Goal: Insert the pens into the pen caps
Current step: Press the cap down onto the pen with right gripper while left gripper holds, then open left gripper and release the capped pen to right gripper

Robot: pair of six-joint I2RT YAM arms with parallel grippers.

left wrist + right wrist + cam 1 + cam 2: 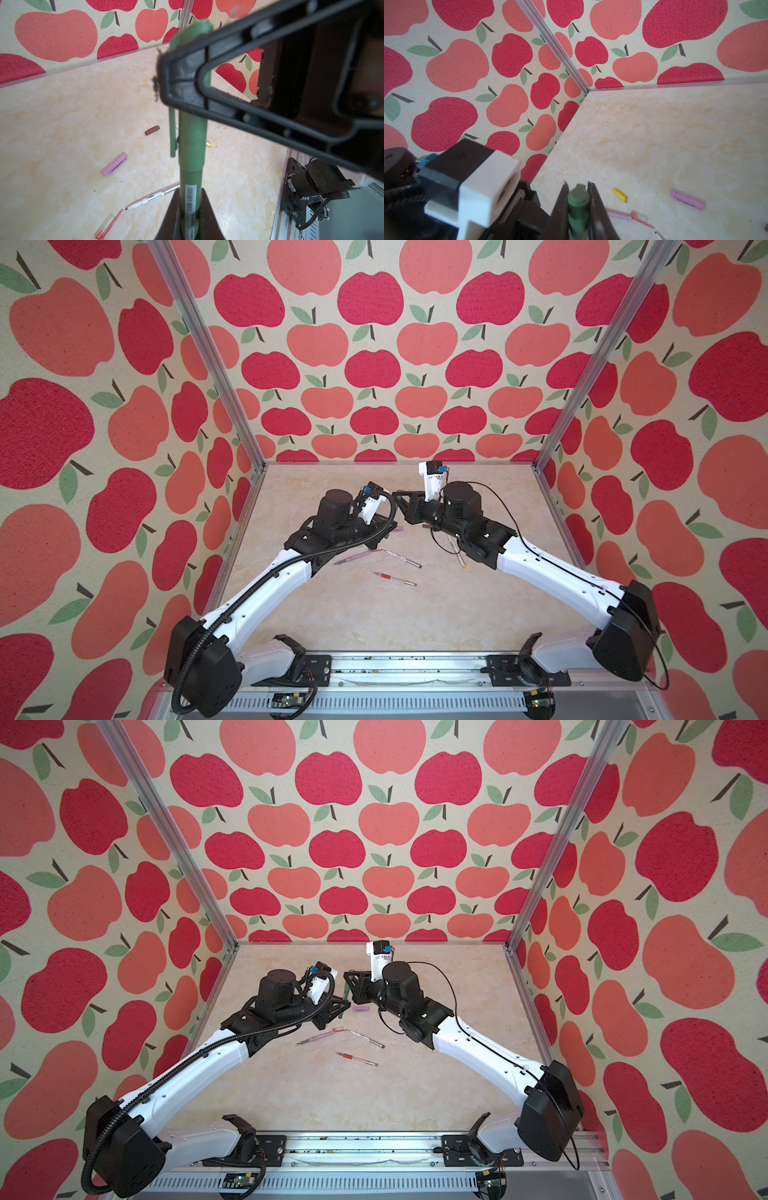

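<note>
A dark green pen point(190, 182) stands between my left gripper's point(190, 192) jaws, which are shut on its barrel. A dark green pen cap point(192, 141) with a side clip sits over the pen's far end, and my right gripper point(578, 185) is shut on that cap point(578, 200). In both top views the two grippers meet above the middle of the table, left point(337, 1006) and right point(350, 981). On the table lie a pink pen point(353, 558), a white-and-brown pen point(403, 558), a red pen point(395, 579) and a white-and-yellow pen point(458, 556).
Loose caps lie on the marbled table point(374, 622): lilac point(114, 164), brown point(152, 130), yellow point(620, 195) and a clear red one point(109, 226). Apple-print walls and metal posts point(232, 377) close in three sides. The arm bases stand on the front rail point(395, 668).
</note>
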